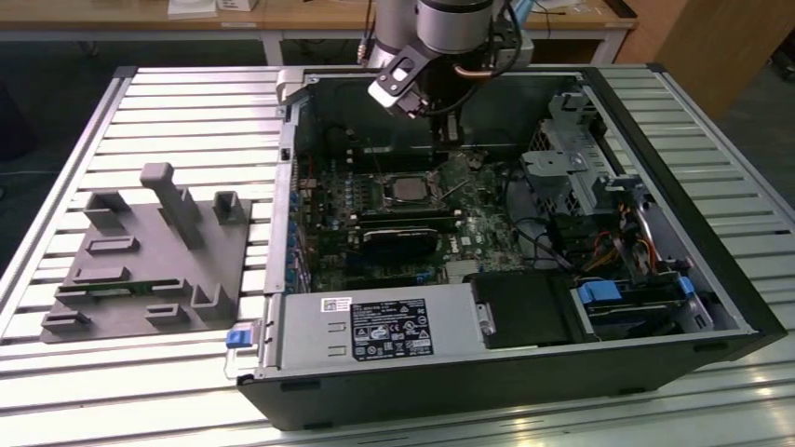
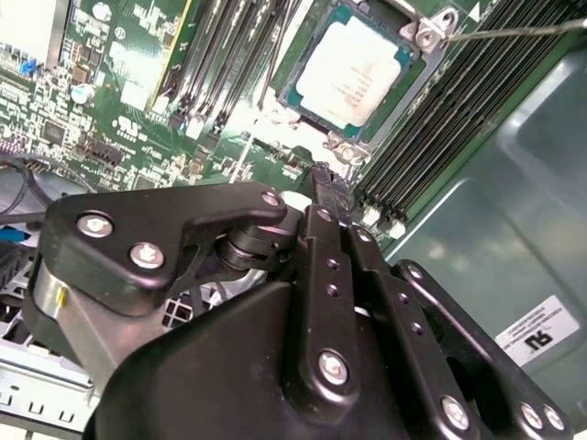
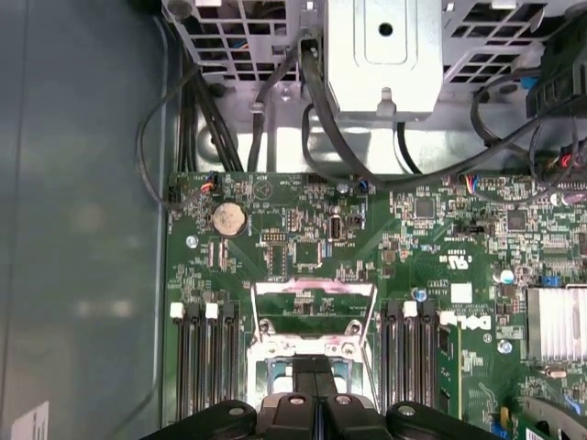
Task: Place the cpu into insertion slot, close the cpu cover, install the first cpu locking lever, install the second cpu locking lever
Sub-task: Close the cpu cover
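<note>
The cpu [image 1: 404,189] lies flat in the insertion slot [image 1: 379,193] on the green board inside the open computer case. Its pale metal top [image 2: 351,69] shows bare in the second wrist view, with the slot's metal edge [image 2: 292,92] around it. In the first wrist view the cpu cover [image 3: 312,291], a silvery frame, sits just beyond my fingertips, and green board shows through its window. A thin wire lever [image 2: 514,32] sticks out from the slot's corner. My gripper [image 1: 444,140] hangs over the board beside the slot, shut [image 2: 321,179] with nothing visible between its fingers.
Memory slots [image 3: 413,357] flank the socket on both sides. A metal drive cage [image 1: 565,172] and black cables [image 3: 321,101] stand close by. A black card [image 1: 397,244] lies near the socket, the power supply [image 1: 372,331] at the front. A grey fixture block [image 1: 149,251] sits outside the case.
</note>
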